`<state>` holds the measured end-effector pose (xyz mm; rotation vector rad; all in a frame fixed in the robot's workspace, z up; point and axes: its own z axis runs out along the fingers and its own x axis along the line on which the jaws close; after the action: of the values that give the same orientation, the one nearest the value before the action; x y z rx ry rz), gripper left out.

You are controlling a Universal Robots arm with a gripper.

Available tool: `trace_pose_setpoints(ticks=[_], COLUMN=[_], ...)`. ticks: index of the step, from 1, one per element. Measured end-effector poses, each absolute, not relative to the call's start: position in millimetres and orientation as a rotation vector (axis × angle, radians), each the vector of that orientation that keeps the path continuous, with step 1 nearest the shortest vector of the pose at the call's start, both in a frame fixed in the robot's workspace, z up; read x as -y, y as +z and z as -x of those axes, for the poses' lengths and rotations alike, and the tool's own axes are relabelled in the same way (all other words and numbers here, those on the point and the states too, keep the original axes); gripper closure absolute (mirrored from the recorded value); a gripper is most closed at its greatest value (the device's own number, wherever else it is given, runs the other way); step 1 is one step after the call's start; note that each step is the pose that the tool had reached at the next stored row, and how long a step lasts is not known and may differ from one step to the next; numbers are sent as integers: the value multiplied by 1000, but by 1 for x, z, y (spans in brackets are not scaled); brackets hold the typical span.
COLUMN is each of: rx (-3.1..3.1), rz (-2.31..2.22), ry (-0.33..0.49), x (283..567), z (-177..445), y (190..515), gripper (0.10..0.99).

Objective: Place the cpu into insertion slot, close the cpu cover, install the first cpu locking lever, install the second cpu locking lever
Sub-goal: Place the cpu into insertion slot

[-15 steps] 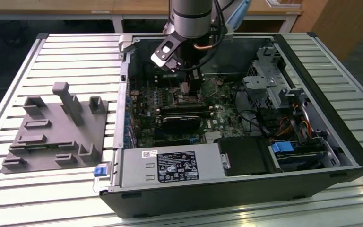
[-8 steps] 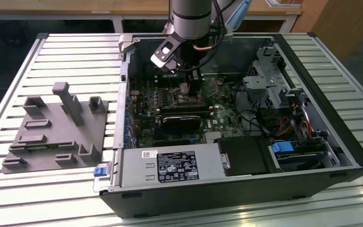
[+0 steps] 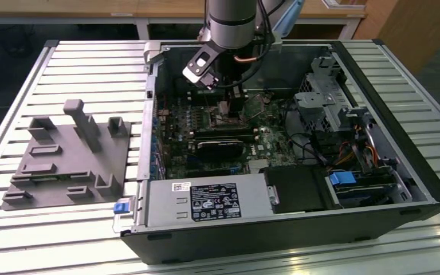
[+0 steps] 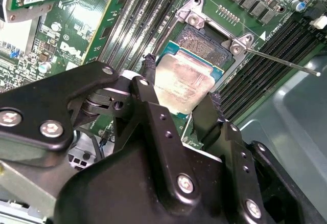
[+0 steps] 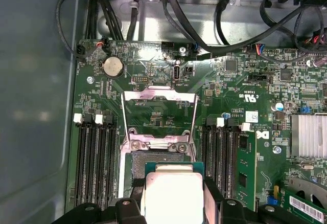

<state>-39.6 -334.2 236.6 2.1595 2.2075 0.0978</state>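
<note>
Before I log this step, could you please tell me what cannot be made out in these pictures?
- Second wrist view: the cpu, held in the gripper, covers part of the slot; whether they touch cannot be told.
- First wrist view: the picture's edge and the gripper cut off part of the cpu.
- Exterior view: the gripper stands before the slot, hiding the gap beneath.

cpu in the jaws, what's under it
The insertion slot: part of its dark centre shows past the cpu. The part directly beneath the cpu is covered.
</note>
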Motion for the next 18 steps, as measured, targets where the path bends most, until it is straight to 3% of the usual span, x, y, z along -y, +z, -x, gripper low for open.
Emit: trace_pose_setpoints(ticks=[18], rx=[-2207], rz=[-2159], ry=[98], x=[331], z=[40], y=[225], gripper=[549])
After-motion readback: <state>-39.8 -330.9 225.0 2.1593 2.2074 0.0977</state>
